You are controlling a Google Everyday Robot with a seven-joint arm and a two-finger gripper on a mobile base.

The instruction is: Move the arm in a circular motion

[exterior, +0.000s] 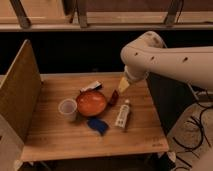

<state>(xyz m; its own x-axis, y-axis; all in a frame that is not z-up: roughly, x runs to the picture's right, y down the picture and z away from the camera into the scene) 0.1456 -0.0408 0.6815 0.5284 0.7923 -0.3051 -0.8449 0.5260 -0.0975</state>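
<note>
My cream-white arm point(170, 55), made of thick rounded segments with small dark dots, reaches in from the right above the wooden table point(60, 137). It bends down at a rounded joint to a pale-yellow wedge tip, my gripper point(123, 85). The gripper hangs over the table's right half, just right of the orange bowl point(91, 103) and above a small red object point(113, 98).
On the table stand a clear plastic cup point(67, 109), a blue object point(98, 125), a white bottle lying down point(122, 115) and a white packet point(91, 87) behind the bowl. A wooden panel point(20, 90) walls the left side. Cables point(192, 135) lie on the floor at right.
</note>
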